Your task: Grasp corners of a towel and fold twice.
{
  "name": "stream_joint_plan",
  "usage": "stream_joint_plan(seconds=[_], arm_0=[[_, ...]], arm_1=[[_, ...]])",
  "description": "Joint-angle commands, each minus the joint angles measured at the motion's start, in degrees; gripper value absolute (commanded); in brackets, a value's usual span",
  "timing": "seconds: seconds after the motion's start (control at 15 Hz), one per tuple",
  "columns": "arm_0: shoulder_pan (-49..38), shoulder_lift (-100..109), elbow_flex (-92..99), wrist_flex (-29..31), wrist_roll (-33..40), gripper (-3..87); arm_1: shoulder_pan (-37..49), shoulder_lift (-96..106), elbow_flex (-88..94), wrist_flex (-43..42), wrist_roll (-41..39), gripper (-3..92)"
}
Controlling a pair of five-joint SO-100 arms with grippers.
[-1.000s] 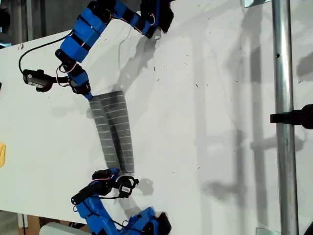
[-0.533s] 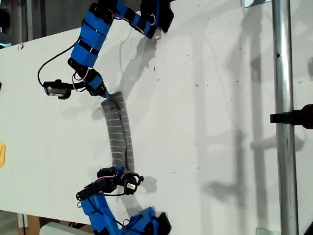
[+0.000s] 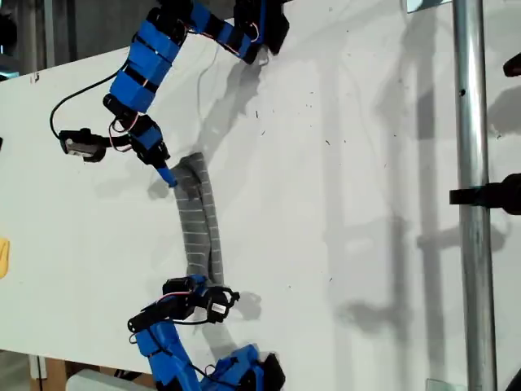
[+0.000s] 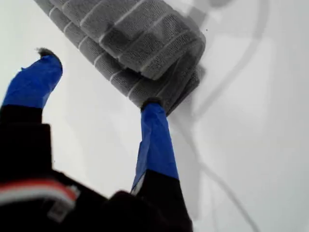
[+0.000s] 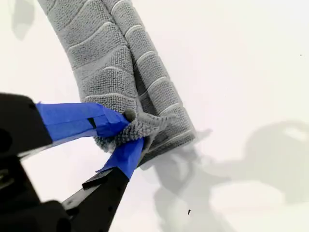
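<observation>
The grey striped towel (image 3: pixel 199 220) lies on the white table as a narrow folded strip. In the exterior view my first gripper (image 3: pixel 168 177) is at the strip's upper end. It is open (image 4: pixel 100 79); one blue fingertip (image 4: pixel 152 108) touches the edge of the towel (image 4: pixel 135 34), and the other stands clear of it. My second gripper (image 3: pixel 208 287) is at the strip's lower end. There it is shut (image 5: pixel 131 129) on a bunched corner (image 5: pixel 147 123) of the towel (image 5: pixel 111 63). The other corners are tucked into the folds.
A yellow object (image 3: pixel 3 257) sits at the exterior view's left edge. A metal pole (image 3: pixel 472 195) with a black clamp (image 3: pixel 488 197) runs down the exterior view's right side. Both arm bases stand at the table's edges, and a black cable (image 3: pixel 61 110) loops beside the first arm.
My first gripper carried the towel's upper end to the exterior view's right, narrowing the strip. It then opened and drew back slightly to the left. My second gripper kept its hold and barely moved.
</observation>
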Motion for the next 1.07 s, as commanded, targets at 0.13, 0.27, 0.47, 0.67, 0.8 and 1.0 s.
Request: stream_joint_plan(seconds=[0.13,0.27,0.47,0.67,0.8,1.0], arm_0=[[0.5,0.9,-2.5,1.9,0.3,2.5],[0.2,0.9,-2.1,1.9,0.3,2.5],[-0.2,0.8,-1.5,1.8,0.4,2.5],[-0.7,0.7,-0.6,1.6,0.5,2.5],[-0.9,0.7,-0.5,1.6,0.6,2.5],[-1.3,0.7,-0.2,1.5,0.7,2.3]], arm_1=[[0.0,-9.7,-3.7,-7.6,1.1,36.2],[-0.5,-14.0,-5.8,-9.2,1.1,36.1],[-0.4,-16.8,-6.4,-12.1,1.4,31.5],[-0.9,-18.1,-7.7,-14.2,1.4,27.7],[-1.9,-19.1,-8.4,-15.4,2.0,10.1],[-3.2,-18.3,-8.8,-13.9,2.8,-0.2]])
